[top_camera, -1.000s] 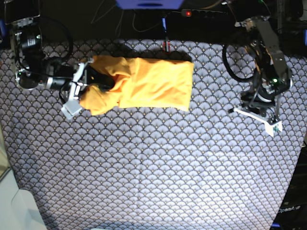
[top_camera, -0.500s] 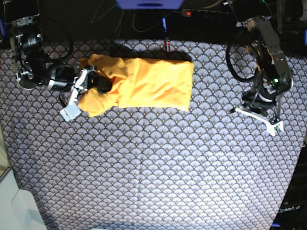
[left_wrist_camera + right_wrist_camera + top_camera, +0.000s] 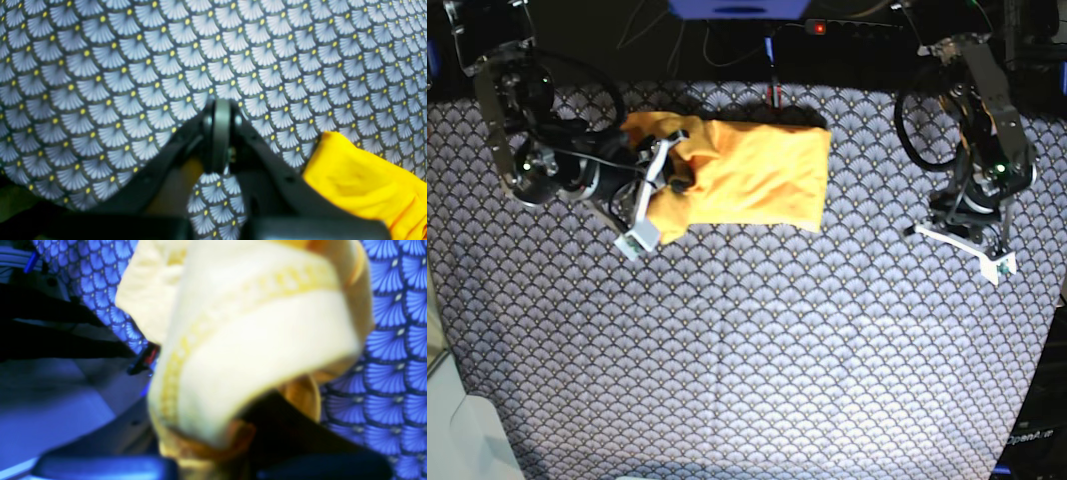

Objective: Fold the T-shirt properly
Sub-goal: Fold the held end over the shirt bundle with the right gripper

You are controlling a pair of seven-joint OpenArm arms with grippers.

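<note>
I see the table [image 3: 747,350] covered edge to edge by a blue-grey tablecloth [image 3: 757,330] printed with fan-shaped scallops, each tipped by a small yellow dot. The cloth lies flat and smooth.

On its far half lies the T-shirt [image 3: 747,175], a soft yellow-orange cotton piece folded into a rough rectangle, its right edge fairly straight, its left end bunched and wrinkled. In my right wrist view a hemmed band of that fabric, with a visible line of stitching, drapes thickly across the lens, washed pale by glare.

My right pincer [image 3: 655,190] sits at that bunched left end, its jaws clamped on a fold of the T-shirt, dark body and white finger plate angled along the cloth.

My left pincer [image 3: 972,245] hangs well apart from the garment over bare tablecloth, its black jaws pressed together on nothing; a corner of the T-shirt shows beside it in the left wrist view.
</note>
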